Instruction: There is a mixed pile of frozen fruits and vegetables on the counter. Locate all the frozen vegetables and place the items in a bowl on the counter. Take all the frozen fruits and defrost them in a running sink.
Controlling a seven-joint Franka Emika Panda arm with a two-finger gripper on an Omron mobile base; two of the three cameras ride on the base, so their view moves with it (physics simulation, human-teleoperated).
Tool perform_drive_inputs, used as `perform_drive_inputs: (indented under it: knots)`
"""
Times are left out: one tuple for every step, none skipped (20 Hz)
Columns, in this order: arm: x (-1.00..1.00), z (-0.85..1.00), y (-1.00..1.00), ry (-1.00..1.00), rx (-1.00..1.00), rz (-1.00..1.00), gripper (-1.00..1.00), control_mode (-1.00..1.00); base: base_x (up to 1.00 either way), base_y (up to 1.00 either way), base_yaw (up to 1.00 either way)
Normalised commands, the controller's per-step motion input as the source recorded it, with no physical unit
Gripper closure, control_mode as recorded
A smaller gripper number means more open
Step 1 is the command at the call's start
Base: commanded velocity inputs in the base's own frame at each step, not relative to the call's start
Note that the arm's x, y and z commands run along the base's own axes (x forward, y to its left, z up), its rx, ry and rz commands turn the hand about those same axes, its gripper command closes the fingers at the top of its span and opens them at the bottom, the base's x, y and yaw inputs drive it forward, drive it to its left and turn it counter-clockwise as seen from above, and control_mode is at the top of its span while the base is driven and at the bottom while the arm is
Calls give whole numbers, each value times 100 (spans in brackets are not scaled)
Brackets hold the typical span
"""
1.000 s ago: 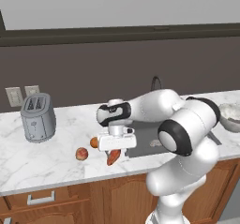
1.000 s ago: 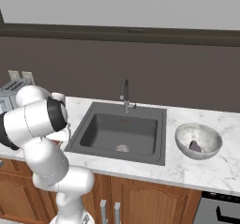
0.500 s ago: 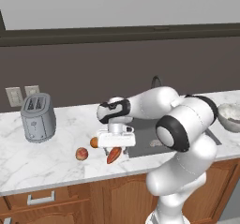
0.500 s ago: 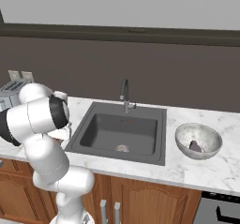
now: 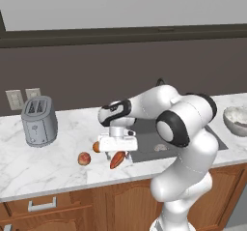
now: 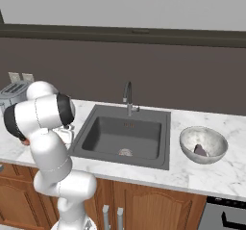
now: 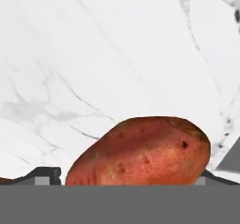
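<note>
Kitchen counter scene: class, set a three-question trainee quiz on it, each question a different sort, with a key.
1. True or false: the bowl already holds a dark purple item.
2. Which item lies between the fingers of the open hand? A) round apple B) orange-red root C) toaster
3. Fill in: the sink lies between the bowl and the ____.

Key: 1 true; 2 B; 3 the arm.

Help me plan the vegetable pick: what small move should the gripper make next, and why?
Probably close on the orange-red root: the gripper is open and low over it on the counter, with the root between its fingertips in the hand view.
</note>
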Motion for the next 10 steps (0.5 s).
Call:
perform_drive_inputs:
  knots:
    - [-24,-33,-10,1,0,-3,-100,-100,0,0,0]
    - [-25,-33,-5,0,0,-3,-100,-100,0,0,0]
    - [-23,-30,0,0,0,-4,-100,-100,0,0,0]
    - [-25,-27,1,0,0,-5,100,-100,0,0,0]
    - [-17,-20,3,0,0,-5,100,-100,0,0,0]
    - [-4,-8,0,-6,0,-2,100,-100,0,0,0]
    - [-1,0,-2,-8,0,0,100,-100,0,0,0]
    - [0,4,-2,-9,0,0,100,-100,0,0,0]
    - [-7,12,-6,-11,-1,-2,100,-100,0,0,0]
    - [-7,25,-8,-12,-1,-2,100,-100,0,0,0]
